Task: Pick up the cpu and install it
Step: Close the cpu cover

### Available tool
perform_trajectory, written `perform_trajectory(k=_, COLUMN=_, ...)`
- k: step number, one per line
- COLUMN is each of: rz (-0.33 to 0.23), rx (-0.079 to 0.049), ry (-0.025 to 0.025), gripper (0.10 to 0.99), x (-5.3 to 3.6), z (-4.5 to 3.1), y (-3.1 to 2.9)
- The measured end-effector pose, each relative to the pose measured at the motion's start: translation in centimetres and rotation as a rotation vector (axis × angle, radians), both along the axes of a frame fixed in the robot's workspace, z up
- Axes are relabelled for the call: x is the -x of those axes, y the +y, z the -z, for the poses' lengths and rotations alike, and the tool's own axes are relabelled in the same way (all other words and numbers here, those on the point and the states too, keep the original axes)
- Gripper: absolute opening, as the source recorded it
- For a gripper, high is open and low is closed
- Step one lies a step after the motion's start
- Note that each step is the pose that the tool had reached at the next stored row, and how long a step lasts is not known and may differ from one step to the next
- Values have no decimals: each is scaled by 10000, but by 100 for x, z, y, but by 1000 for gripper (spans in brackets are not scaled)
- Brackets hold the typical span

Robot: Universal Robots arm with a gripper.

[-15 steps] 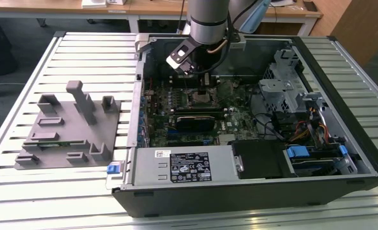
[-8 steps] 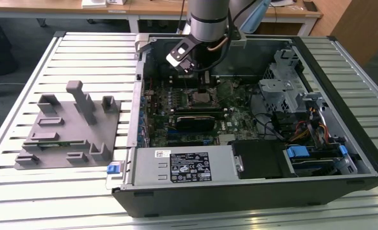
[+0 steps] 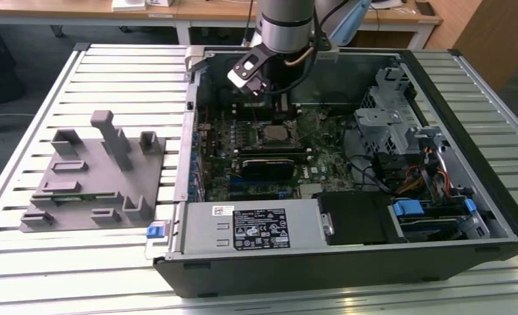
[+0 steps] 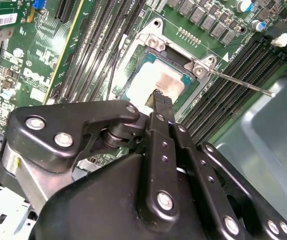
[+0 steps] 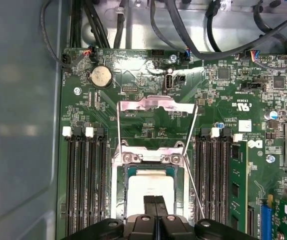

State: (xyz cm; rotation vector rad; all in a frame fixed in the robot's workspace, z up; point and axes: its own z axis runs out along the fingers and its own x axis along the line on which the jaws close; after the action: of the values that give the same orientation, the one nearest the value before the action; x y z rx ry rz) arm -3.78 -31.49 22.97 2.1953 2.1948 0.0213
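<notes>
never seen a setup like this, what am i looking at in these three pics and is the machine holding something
This is one robot arm reaching into an open black computer case lying on a slatted metal table. The exterior view is shot from off the arm; both wrist views come from cameras on the arm, looking past its black gripper at the green motherboard. A grey plastic fixture sits on the table at the exterior view's left. The gripper is shut and seems to hold nothing; its tip is just over the small square cpu with a pale silvery top, which sits in its socket with the metal retaining frame flipped open.
</notes>
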Motion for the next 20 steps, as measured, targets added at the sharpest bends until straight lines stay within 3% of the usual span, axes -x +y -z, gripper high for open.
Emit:
perform_trajectory(k=6, rz=0, rx=0, ry=0, gripper=106, x=0, z=-99, y=0)
perform_trajectory(k=12, rz=0, rx=-17, ry=0, gripper=106, x=0, z=-279, y=0)
perform_trajectory(k=15, rz=-2, rx=-61, ry=-1, gripper=106, x=0, z=-309, y=-5)
perform_trajectory(k=20, rz=0, rx=-65, ry=1, gripper=106, x=0, z=-310, y=-143)
